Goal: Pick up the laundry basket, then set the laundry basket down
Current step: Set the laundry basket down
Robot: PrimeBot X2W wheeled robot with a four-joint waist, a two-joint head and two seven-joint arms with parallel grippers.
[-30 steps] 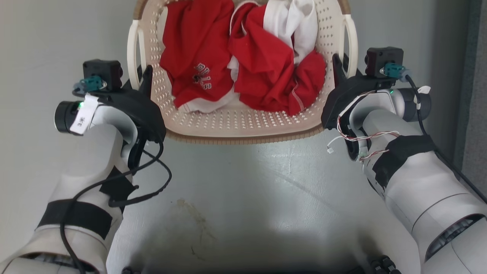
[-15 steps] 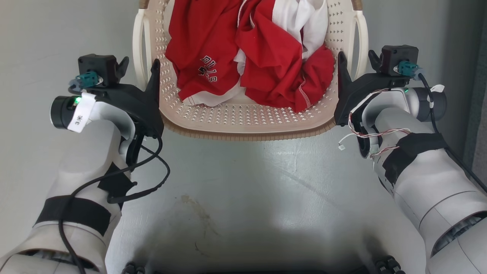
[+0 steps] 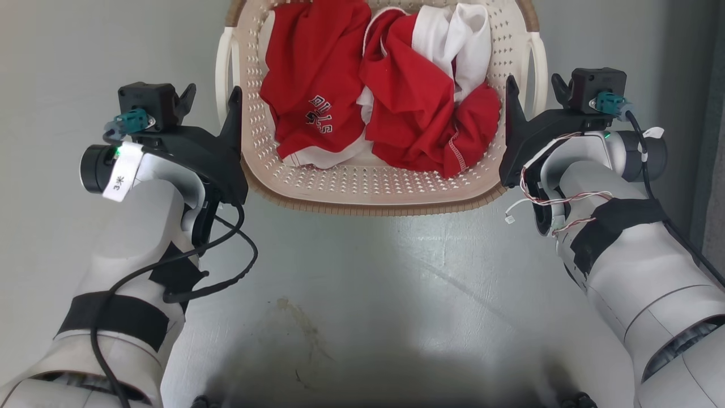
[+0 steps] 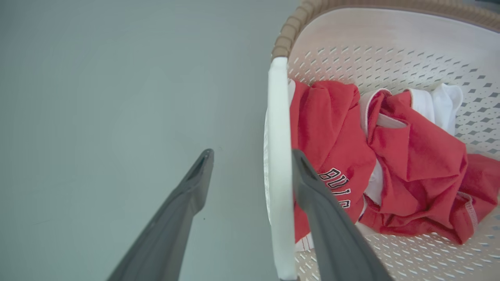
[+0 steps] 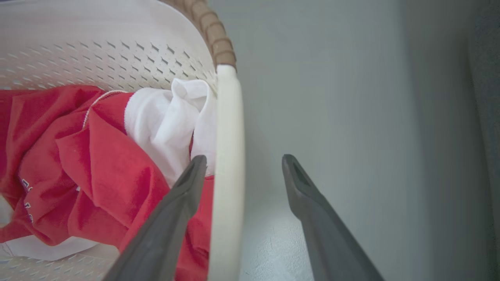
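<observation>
The laundry basket (image 3: 368, 184) stands on the grey floor (image 3: 396, 283), directly ahead of the robot and between its two arms. It holds crumpled red clothes (image 3: 317, 107) and a white garment (image 3: 461, 48).

Left tool (image 3: 212, 95): open. Its fingers straddle the left handle (image 4: 278, 156) of the basket. The inner finger (image 4: 328, 234) sits inside the loop, just beside the white bar; whether it touches the bar cannot be told. The outer finger (image 4: 172, 222) stands apart from the bar, over the floor.

Right tool (image 3: 533, 82): open. Its fingers straddle the right handle (image 5: 228, 156). The inner finger (image 5: 164, 230) lies close against the bar on the clothes side. The outer finger (image 5: 320, 230) stands apart from it on the floor side.

Neither tool is closed on a handle.
</observation>
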